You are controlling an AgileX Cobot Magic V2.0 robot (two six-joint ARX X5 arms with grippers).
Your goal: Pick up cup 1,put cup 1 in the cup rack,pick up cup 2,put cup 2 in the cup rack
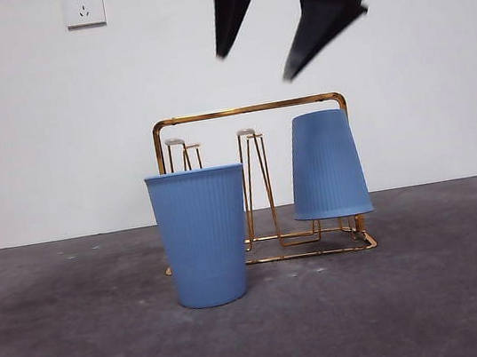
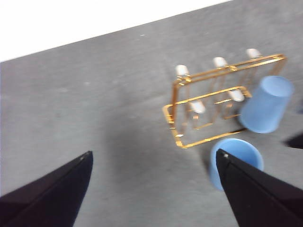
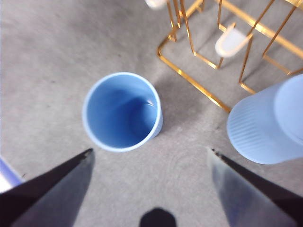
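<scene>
Your right hand point(image 3: 149, 156) hangs above the bench point(image 1: 435, 293), fingers spread wide, pinching nothing. The upright blue cup point(image 3: 122, 111) sits just beneath and ahead of it, mouth open to the hand. I judge this the second cup, not yet picked.

The other blue cup point(image 1: 326, 165) is already mouth-down over a peg at one end of the cup rack point(image 1: 246, 110). Its rim hangs clear of the rack's base wire, so the peg carries it. Inverted that way, it drains and cannot roll. From your right hand it lies off to one side, near the far finger.

The front view shows two dark fingers point(image 1: 322, 18) high over the rack, apart, well above both cups. That height keeps them clear of the rack's handle frame.

Your left hand point(image 2: 156, 163) is also spread and empty. It waits well back, with the rack and both cups ahead of it and to one side.

Free pale-tipped pegs point(image 1: 246, 132) stand between the hung cup and the upright one. My guess: the nearest free peg is the target. The upright cup stands just in front of the rack, touching or not I cannot tell. Its rim offers the easiest hold from above; mind the thin wall flexing.
</scene>
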